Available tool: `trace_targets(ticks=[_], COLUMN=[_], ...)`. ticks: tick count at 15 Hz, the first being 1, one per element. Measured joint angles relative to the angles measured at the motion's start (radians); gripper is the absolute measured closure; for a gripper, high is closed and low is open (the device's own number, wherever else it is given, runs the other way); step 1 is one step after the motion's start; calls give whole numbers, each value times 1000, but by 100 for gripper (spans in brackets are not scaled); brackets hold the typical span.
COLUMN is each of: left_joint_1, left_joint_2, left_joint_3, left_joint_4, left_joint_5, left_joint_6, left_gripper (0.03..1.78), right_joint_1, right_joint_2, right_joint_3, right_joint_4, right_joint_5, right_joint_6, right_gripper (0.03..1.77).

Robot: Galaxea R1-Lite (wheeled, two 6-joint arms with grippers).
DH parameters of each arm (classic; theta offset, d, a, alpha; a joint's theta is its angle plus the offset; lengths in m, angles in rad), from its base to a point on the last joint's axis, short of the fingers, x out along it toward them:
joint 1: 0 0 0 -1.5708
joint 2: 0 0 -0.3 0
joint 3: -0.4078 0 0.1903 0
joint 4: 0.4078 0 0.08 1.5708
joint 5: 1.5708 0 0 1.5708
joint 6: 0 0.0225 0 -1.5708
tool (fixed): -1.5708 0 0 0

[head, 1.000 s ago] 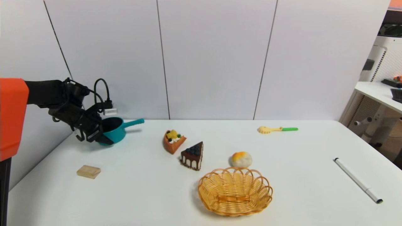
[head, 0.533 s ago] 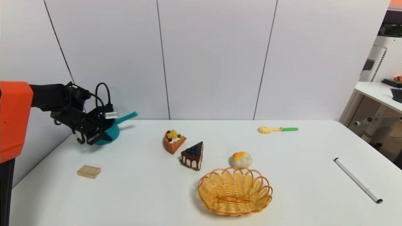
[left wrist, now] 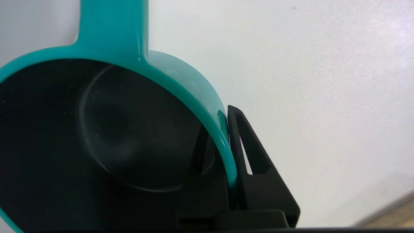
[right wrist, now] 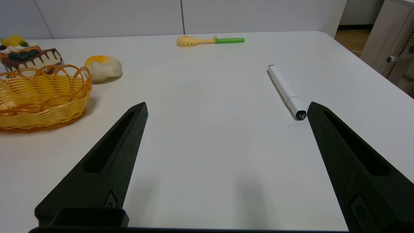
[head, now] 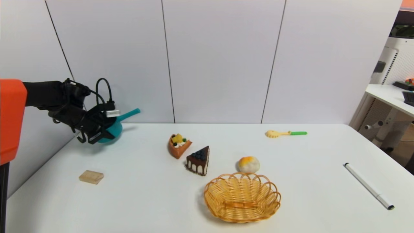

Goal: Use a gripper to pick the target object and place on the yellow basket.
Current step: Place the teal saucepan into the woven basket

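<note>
Teal saucepan is clamped by the left gripper at the far left of the white table, close to the back wall. In the left wrist view one black finger lies against the outside of the pan's wall and the other sits inside the dark bowl, so the jaws are closed on the rim. The pan is tilted, its straight handle pointing up and to the right. It appears to hang just clear of the tabletop, though the head view does not settle this.

Yellow basket stands well apart from the pan, near the front middle of the table, with nothing in it. Just behind it lie a chocolate cake slice, a fruit-topped cake slice and a round bun. A small wooden block rests near the left front. A toy fork with a green handle lies at the back right, and a white marker at the right edge.

Right gripper shows only in its own wrist view, level above the table's right side, its fingers spread wide and holding nothing.
</note>
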Motion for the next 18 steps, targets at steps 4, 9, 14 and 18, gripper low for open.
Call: trace_targets(ticks=[4,9,14,18], left_joint_1=[-3,-90,-312,-498], left_joint_2=[-119,-305,-511,-629], left_joint_3=[0,-3,6,60], left_joint_4=[-2,-3,-3,-4], left_joint_5=[0,-3,65,84], left_joint_6=[-31,-153,-415,-544], left_gripper=[168,168,168,168], right_joint_1=[0,0,0,0], right_joint_2=[0,0,0,0], right_joint_3=[0,0,0,0], right_joint_4=[0,0,0,0], right_joint_5=[0,0,0,0], right_joint_6=[0,0,0,0], right_gripper=[10,10,10,10])
